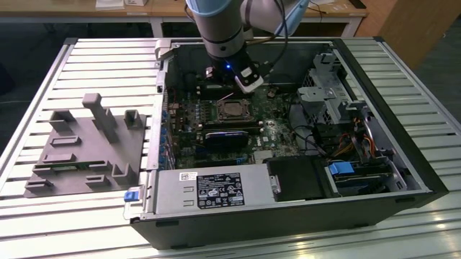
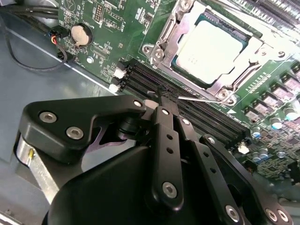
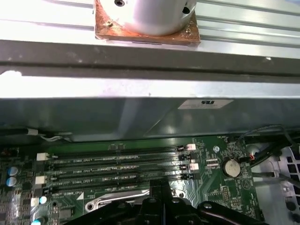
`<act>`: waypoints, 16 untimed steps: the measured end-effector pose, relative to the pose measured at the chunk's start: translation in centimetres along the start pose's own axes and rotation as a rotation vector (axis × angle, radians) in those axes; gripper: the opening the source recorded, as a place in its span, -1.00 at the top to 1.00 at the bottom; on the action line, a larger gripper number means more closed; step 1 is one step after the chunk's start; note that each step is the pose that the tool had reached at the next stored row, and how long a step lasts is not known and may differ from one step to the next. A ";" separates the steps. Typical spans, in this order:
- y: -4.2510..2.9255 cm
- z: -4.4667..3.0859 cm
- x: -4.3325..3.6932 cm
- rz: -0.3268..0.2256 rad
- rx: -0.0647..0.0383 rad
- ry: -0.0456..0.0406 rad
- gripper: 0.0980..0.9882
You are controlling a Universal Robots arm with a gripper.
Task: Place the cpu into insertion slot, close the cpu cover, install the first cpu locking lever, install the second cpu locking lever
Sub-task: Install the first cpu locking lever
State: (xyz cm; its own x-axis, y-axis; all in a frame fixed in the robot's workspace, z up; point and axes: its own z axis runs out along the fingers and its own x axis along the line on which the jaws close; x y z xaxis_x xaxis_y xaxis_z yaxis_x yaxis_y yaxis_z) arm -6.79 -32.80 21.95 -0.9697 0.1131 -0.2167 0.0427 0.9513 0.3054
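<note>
The black metal gripper (image 2: 164,96) is closed, fingers together, holding nothing I can make out. Its tips are at the free end of a thin metal locking lever, above the long black memory slots (image 3: 117,165). Just beyond them, the second wrist view shows the square silver-grey cpu (image 2: 213,47) seated under the thin silvery cpu cover (image 2: 253,47).

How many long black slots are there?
4 long black slots, side by side on the green board between the case wall and the tool, which could hide more.

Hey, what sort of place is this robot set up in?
Likely a robotics lab or test workshop: an open desktop computer case lies on a slatted metal table, a grey moulded fixture tray sits beside it, and wooden desks stand behind.
</note>
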 end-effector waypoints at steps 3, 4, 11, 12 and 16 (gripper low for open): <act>0.25 0.17 0.06 0.006 0.003 -0.0023 0.99; 0.32 0.23 0.07 0.009 0.004 -0.0033 0.99; 0.54 0.67 0.20 0.030 0.018 -0.0126 0.99; 0.53 0.74 0.22 0.034 0.022 -0.0150 0.99; 0.49 1.01 0.29 0.049 0.037 -0.0247 0.99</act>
State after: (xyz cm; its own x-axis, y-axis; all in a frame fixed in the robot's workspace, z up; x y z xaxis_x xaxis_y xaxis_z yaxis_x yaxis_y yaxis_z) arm -6.80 -32.01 21.09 -0.9600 0.1664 -0.2253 0.0993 0.9544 0.2815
